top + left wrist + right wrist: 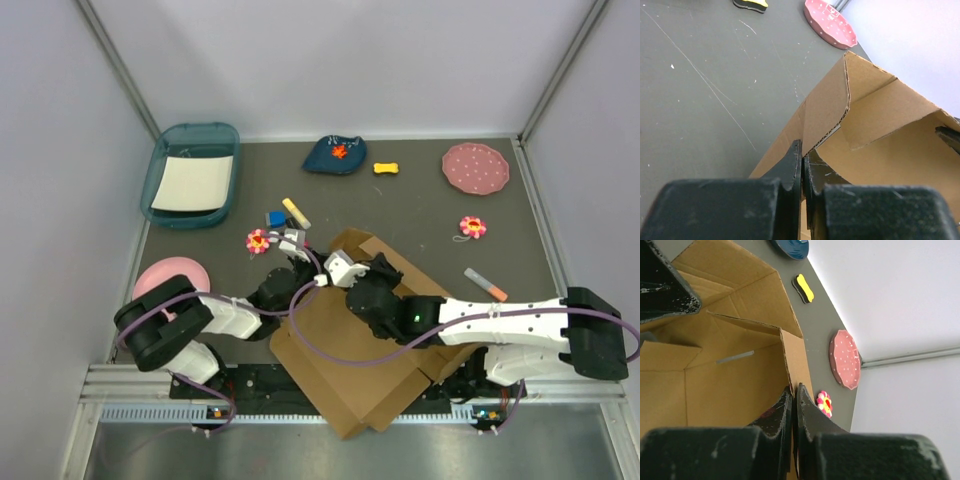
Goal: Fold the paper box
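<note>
The paper box is brown corrugated cardboard, lying partly folded at the near middle of the table with two walls raised at its far corner. My left gripper is shut on the edge of the left raised wall; in the left wrist view the cardboard runs between the pinched fingers. My right gripper is shut on the edge of the right wall, with the box's inner face to its left. In the top view, the arms hide the middle of the box.
A teal tray with a white sheet stands at the far left. A pink plate lies near the left arm, a dotted pink plate at the far right. Flower toys, a yellow bone, a dark blue dish and chalk are scattered about.
</note>
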### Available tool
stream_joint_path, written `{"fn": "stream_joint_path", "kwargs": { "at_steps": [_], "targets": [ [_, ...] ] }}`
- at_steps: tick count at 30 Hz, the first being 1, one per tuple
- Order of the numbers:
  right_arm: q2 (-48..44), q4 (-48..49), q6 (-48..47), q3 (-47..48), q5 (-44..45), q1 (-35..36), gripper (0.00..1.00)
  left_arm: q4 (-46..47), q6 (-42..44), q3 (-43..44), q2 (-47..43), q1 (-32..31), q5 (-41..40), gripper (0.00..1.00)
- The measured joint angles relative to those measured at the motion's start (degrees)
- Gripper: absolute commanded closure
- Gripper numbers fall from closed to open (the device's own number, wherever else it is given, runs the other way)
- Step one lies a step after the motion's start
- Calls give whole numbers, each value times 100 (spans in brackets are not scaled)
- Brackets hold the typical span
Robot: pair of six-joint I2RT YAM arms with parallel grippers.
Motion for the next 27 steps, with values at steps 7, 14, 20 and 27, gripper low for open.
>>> {"fn": "stream_joint_path", "kwargs": {
  "at_steps": [7,14,20,27],
  "targets": [
    [-7,-26,256,4,149,24,84,238,4,-179,-35,-133,-131,100],
    [-136,-584,520,2,197,168,64,11,11,-219,-306,-332,201,100],
    [-358,-1075,675,2,188,210,64,-96,52,-243,-396,-376,313,100],
    [-435,-1397,901,4,260,210,90,-127,66,-258,-435,-376,389,100]
  ]
}}
